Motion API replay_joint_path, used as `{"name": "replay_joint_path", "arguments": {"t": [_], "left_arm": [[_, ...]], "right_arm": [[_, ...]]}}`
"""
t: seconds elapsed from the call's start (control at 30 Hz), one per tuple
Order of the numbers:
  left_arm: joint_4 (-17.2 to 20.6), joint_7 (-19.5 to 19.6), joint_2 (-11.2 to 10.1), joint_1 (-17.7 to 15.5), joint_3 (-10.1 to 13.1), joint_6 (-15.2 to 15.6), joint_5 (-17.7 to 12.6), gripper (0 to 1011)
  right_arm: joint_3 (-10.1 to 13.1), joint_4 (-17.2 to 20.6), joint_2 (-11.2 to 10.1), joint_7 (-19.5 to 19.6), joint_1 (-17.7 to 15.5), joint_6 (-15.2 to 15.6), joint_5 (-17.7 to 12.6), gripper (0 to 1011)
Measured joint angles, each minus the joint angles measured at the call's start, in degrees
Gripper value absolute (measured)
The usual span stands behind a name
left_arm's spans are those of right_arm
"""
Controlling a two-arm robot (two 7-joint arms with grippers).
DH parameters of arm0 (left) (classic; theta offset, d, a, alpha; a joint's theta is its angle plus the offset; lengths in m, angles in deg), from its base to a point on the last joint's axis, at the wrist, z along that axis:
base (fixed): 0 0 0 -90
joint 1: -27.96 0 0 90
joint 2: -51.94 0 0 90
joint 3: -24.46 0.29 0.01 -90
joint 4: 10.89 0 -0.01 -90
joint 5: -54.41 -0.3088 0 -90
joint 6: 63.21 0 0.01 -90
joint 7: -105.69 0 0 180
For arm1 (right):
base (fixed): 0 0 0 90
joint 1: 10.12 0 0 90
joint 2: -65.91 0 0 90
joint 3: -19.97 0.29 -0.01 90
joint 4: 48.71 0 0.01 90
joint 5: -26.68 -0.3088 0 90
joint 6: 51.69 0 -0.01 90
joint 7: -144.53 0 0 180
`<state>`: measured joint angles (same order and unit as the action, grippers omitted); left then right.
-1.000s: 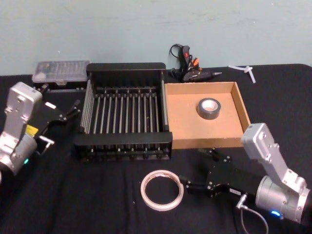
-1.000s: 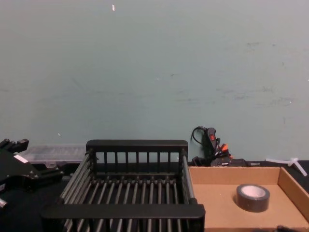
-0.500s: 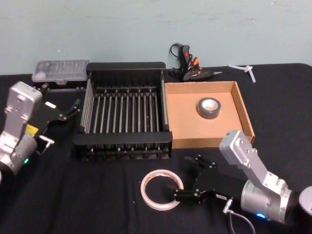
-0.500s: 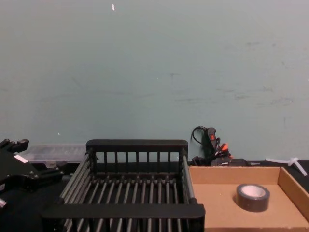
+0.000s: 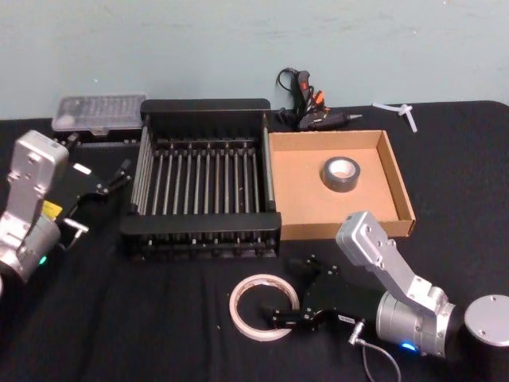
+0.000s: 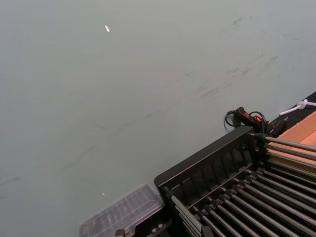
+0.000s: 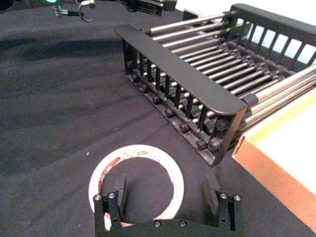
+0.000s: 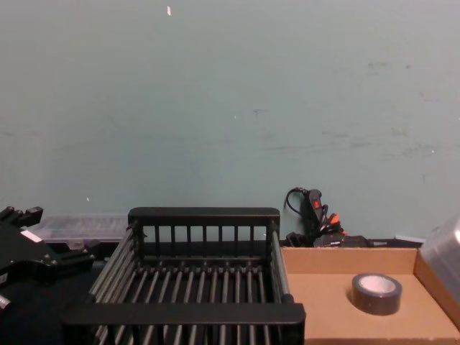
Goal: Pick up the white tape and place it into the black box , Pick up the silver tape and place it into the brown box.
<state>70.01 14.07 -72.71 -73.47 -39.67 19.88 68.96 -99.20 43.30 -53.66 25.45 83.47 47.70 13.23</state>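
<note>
Right end effector has moved in, spread wide astride the white tape, gripping nothing; left parked.

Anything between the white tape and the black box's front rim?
No. Right wrist view shows only bare black cloth between the white tape and the black box.
</note>
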Motion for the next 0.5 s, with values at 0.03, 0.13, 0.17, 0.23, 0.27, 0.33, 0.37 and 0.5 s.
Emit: {"name": "replay_joint_path", "arguments": {"t": [0.03, 0.13, 0.17, 0.23, 0.27, 0.33, 0.37, 0.5], "left_arm": [[0.00, 0.00, 0.00, 0.00, 0.00, 0.00, 0.00, 1001], [0.00, 0.00, 0.00, 0.00, 0.00, 0.00, 0.00, 1001], [0.00, 0.00, 0.00, 0.00, 0.00, 0.00, 0.00, 1001], [0.00, 0.00, 0.00, 0.00, 0.00, 0.00, 0.00, 1001], [0.00, 0.00, 0.00, 0.00, 0.00, 0.00, 0.00, 1001], [0.00, 0.00, 0.00, 0.00, 0.00, 0.00, 0.00, 1001], [0.00, 0.00, 0.00, 0.00, 0.00, 0.00, 0.00, 1001], [0.00, 0.00, 0.00, 0.00, 0.00, 0.00, 0.00, 1001]], "right_arm": [[-0.15, -0.28, 0.17, -0.04, 0.23, 0.24, 0.00, 1002], [-0.36, -0.73, 0.41, -0.08, 0.58, 0.72, 0.00, 1002], [-0.40, -0.82, 0.46, -0.08, 0.65, 0.84, 0.00, 1002], [-0.48, -1.05, 0.59, -0.08, 0.82, 1.22, -0.07, 1002], [-0.51, -1.12, 0.65, -0.08, 0.88, 1.36, -0.10, 1002], [-0.53, -1.26, 0.76, -0.02, 0.98, 1.77, -0.25, 1002], [-0.53, -1.32, 0.80, 0.00, 1.02, 1.90, -0.30, 1003], [-0.58, -1.61, 0.99, 0.18, 1.21, 2.38, -0.43, 1002]]}}
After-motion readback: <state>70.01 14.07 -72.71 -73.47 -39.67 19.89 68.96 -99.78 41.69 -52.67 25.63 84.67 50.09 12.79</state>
